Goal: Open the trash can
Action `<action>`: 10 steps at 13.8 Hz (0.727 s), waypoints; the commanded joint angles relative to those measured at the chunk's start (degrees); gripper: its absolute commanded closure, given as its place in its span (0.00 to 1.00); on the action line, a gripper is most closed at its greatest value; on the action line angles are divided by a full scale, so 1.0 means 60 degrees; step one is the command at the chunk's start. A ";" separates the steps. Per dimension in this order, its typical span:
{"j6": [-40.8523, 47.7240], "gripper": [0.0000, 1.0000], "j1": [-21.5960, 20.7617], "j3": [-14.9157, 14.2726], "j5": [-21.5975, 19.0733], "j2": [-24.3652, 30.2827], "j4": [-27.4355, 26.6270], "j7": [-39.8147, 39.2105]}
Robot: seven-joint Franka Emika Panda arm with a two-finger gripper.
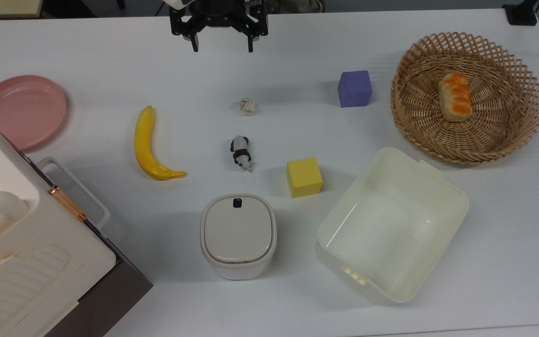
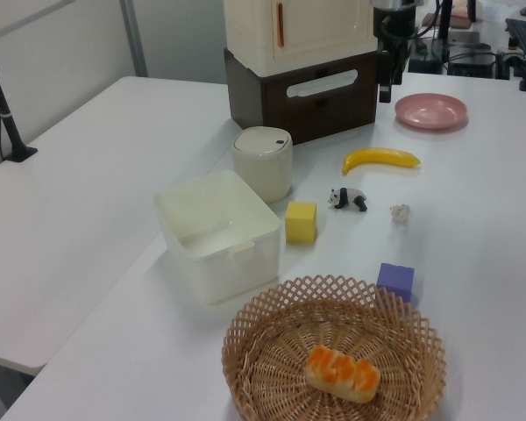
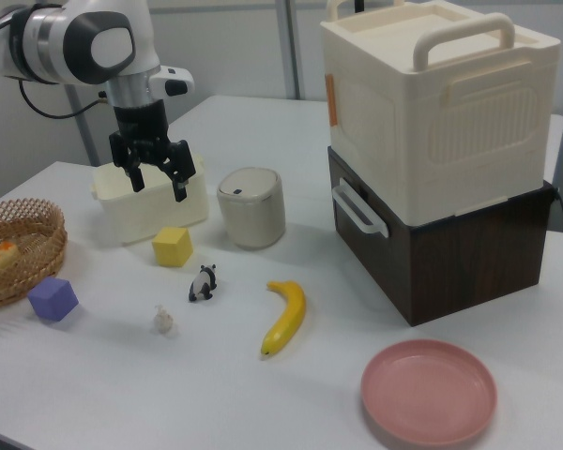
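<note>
White tabletop is spreading out under me, scattered with small props. I am hanging my gripper [image 1: 222, 47] above the far edge of it in the top view, fingers spread wide and holding nothing. The trash can [image 1: 238, 236] is sitting near the opposite edge, lid down, almost straight across the table from me in the top view and only slightly toward the top view's right. Its dark button [image 1: 237, 202] is lying on the lid edge that is facing me, which I judge handy, since I am likely going to be pressing there. Between us a crumpled paper ball [image 1: 247, 106] and a panda figurine [image 1: 241, 151] are lying nearly on that line, so I am judging a high approach safer. A yellow cube [image 1: 303, 177] is resting just beside the can, and a cream tub [image 1: 391, 224] beyond it on the top view's right. In the right view, I am hovering well above the table, with the can low and to the right view's right of my fingers.
</note>
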State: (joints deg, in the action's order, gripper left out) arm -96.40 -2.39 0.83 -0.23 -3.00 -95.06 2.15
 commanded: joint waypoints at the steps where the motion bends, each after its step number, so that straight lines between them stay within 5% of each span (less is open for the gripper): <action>1: -0.0267 0.00 -0.0012 -0.0095 -0.0108 0.0413 -0.0475 -0.0211; 10: -0.0179 0.00 -0.0070 -0.0080 -0.0122 0.0296 -0.0475 -0.0197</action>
State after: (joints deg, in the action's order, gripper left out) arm -96.40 -2.32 0.83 -0.23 -2.96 -95.18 2.15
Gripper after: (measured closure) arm 0.000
